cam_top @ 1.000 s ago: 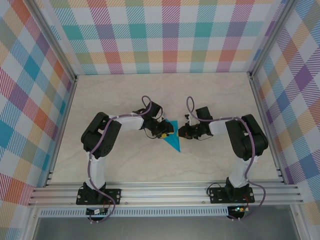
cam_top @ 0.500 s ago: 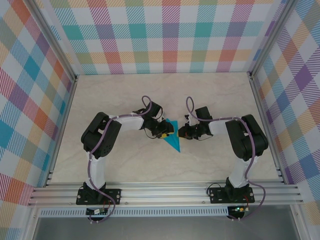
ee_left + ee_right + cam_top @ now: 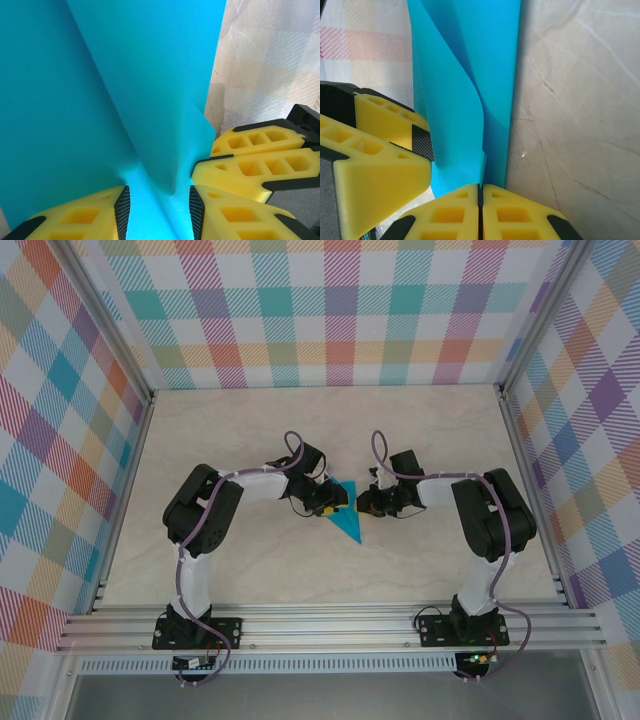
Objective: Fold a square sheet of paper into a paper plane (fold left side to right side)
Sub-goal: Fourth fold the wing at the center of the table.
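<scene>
The fingers (image 3: 445,216) of the right gripper (image 3: 480,194) are pressed flat together with no gap, and the edge of the folded paper (image 3: 465,60) runs down into the seam between them, so they pinch it. Beside them, to the left in the right wrist view, stands a yellow finger with a black pad, belonging to the left gripper (image 3: 375,150), close against the paper's other face.

In the left wrist view the fingers (image 3: 80,217) of the left gripper (image 3: 159,202) stand apart. The space between the black pads is open, with the paper seen beyond it. The right gripper's (image 3: 255,162) yellow fingers lie just to the right, touching the paper's edge.

Only the top view gives the whole shape. The paper (image 3: 347,524) is a turquoise triangle near the middle of the marbled table (image 3: 440,430), its point toward the arm bases. The left gripper (image 3: 328,503) and right gripper (image 3: 366,504) meet at its upper part from either side. Plaid walls (image 3: 340,310) surround the table.
</scene>
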You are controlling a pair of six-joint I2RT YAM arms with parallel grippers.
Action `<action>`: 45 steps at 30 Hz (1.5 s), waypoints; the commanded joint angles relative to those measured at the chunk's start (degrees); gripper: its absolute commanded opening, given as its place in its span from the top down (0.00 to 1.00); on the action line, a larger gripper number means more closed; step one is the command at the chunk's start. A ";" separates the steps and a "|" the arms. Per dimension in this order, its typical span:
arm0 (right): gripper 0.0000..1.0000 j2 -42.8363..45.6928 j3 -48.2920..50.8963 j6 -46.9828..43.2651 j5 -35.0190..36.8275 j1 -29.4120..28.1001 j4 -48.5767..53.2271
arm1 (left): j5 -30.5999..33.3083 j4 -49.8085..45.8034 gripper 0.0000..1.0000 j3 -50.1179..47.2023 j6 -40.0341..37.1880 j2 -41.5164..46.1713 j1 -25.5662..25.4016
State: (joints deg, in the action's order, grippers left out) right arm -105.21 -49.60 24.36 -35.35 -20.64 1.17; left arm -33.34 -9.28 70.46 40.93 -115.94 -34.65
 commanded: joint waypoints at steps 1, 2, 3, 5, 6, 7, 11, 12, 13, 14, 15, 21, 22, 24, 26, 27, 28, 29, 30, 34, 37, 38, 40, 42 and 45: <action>0.92 -0.53 0.72 -1.25 -0.84 -0.44 -0.16 | 1.13 -2.15 0.60 0.95 -0.44 -2.13 -1.20; 0.92 -0.68 0.99 -1.21 -0.60 -0.45 -0.29 | 1.17 -2.09 0.60 1.00 -0.46 -2.09 -1.20; 0.92 -0.72 1.12 -1.25 -0.22 -0.41 -0.16 | 1.17 -2.06 0.60 1.00 -0.49 -2.09 -1.21; 0.92 -1.20 1.09 -1.16 0.22 -0.45 0.03 | 1.16 -2.06 0.60 0.90 -0.49 -2.01 -1.21; 0.92 -1.55 0.85 -1.16 0.44 -0.44 0.39 | 1.08 -2.06 0.60 0.86 -0.48 -1.88 -1.18; 0.92 -1.91 0.58 -1.09 0.70 -0.42 0.79 | 1.01 -2.14 0.60 0.91 -0.45 -1.79 -1.20; 0.92 -3.23 -0.75 -1.26 2.64 -0.45 3.37 | 0.82 -2.43 0.60 0.76 -0.67 -0.25 -1.21; 0.92 -3.58 -1.00 -1.32 2.98 -0.43 4.10 | 0.88 -2.78 0.60 0.84 -0.84 0.30 -1.21; 0.92 -3.93 -1.32 -1.50 3.19 -0.45 4.58 | 1.00 -3.37 0.60 1.10 -1.20 0.95 -1.20; 0.92 -4.23 -1.44 -1.52 3.35 -0.45 4.88 | 1.17 -4.16 0.60 1.28 -1.61 1.74 -1.16; 0.92 -4.48 -1.53 -1.51 3.49 -0.45 5.15 | 1.43 -5.02 0.60 1.62 -2.09 2.29 -1.18; 0.92 -5.33 -1.56 -1.51 3.50 -0.44 5.63 | 2.25 -9.61 0.62 3.84 -3.86 4.63 -1.20; 0.92 -5.36 -1.55 -1.59 3.53 -0.45 5.66 | 2.05 -9.77 0.63 4.29 -3.90 4.51 -1.21; 0.92 -5.37 -1.55 -1.64 3.40 -0.45 5.77 | 1.53 -9.99 0.68 5.53 -4.01 4.01 -1.21; 0.92 -5.36 -1.63 -1.71 3.51 -0.44 5.96 | 0.96 -10.04 0.71 6.52 -4.01 3.26 -1.21; 0.92 -5.36 -1.68 -1.71 3.47 -0.48 6.03 | 0.71 -9.88 0.72 7.15 -4.01 2.74 -1.21; 0.92 -5.36 -1.64 -1.70 3.54 -0.45 6.08 | 0.44 -10.03 0.72 7.76 -4.08 2.21 -1.21; 0.92 -5.34 -1.64 -1.73 3.62 -0.51 6.11 | 0.20 -10.10 0.72 8.54 -4.16 1.38 -1.18; 0.92 -5.36 -1.55 -1.70 3.58 -0.44 6.04 | 0.02 -10.21 0.73 9.21 -4.12 0.52 -1.18; 0.92 -5.36 -1.46 -1.68 3.55 -0.54 6.13 | -0.06 -10.58 0.73 11.57 -4.36 -2.34 -1.21; 0.92 -5.28 -1.38 -1.82 3.70 -0.50 6.37 | 0.75 -11.24 0.73 13.13 -4.53 -4.13 -1.10; 0.92 -5.34 -1.38 -1.80 3.76 -0.50 6.33 | 1.12 -11.36 0.73 13.47 -4.70 -4.70 -1.07; 0.92 -5.19 -1.37 -1.93 3.93 -0.54 6.47 | 1.82 -11.41 0.73 13.69 -4.59 -5.55 -0.85; 0.92 -5.18 -1.40 -2.01 3.97 -0.54 6.48 | 2.40 -11.29 0.73 13.50 -4.37 -6.19 -0.61; 0.92 -5.11 -1.46 -1.95 3.95 -0.47 6.47 | 2.97 -11.21 0.73 13.00 -4.28 -6.88 -0.50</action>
State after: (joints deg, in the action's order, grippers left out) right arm -107.11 -51.88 24.38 -35.16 -20.62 5.10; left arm -31.29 -19.05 82.72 37.67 -122.17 -35.20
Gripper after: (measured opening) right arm 0.084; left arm 0.273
